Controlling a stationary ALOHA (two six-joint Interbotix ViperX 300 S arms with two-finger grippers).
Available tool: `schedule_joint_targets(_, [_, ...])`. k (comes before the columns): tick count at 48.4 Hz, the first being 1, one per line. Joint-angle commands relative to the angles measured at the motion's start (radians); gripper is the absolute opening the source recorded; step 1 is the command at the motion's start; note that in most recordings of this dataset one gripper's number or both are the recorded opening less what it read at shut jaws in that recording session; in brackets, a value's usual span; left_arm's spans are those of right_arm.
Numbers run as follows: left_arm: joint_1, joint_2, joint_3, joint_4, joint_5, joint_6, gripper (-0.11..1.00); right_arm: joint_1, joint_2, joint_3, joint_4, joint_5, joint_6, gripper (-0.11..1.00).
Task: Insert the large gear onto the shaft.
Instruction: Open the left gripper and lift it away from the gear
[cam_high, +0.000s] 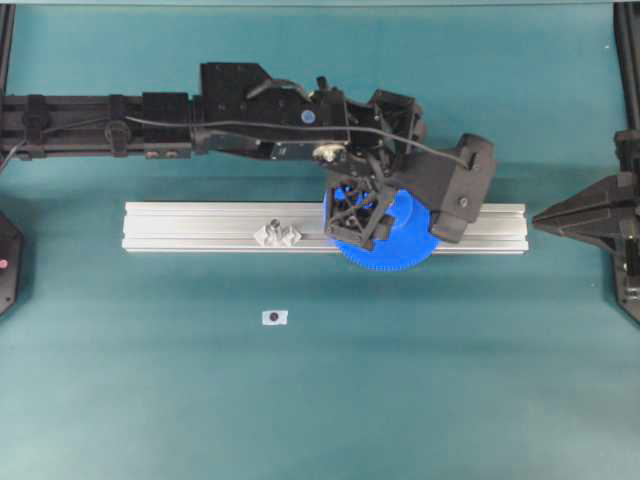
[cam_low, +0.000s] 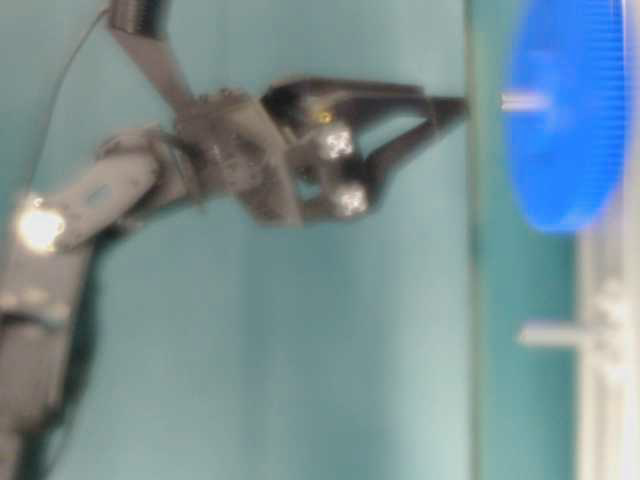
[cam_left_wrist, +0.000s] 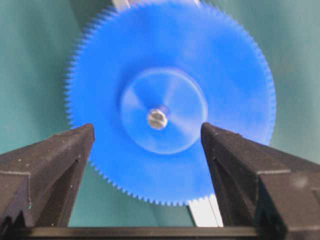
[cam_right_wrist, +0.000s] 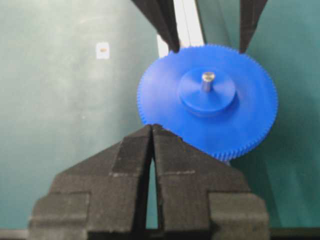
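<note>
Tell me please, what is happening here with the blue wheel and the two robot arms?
The large gear already sits on the shaft, whose tip pokes out through the hub. It rests over the metal rail. The left gripper hangs open above the gear, fingers on either side of the hub, not gripping it. The right gripper is shut and waits off to the side. A second peg stands bare further along the rail.

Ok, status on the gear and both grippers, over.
Left gripper open above the gear, clear of it. Right gripper shut, parked aside. Gear seated on the shaft, tip poking through hub. Nothing obstructing.
</note>
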Motion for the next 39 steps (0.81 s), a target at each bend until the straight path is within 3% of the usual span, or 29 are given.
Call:
schedule_joint_targets(1, [-0.003,-0.041,-0.037,0.003,0.014,0.002,0.84,-0.002,0.006,-0.020,0.002,-0.008,0.009,0.09])
schedule_joint_targets(20, [-0.002,-0.064,-0.017,0.003,0.020,-0.008,0.84,-0.003,0.006,-0.021,0.000,-0.005,0.009,0.09])
schedule_joint_targets(39, [0.005,-0.202,0.160,0.003,-0.048,-0.084,0.84,-0.002,-0.040,-0.014,0.002,0.052,0.008,0.09])
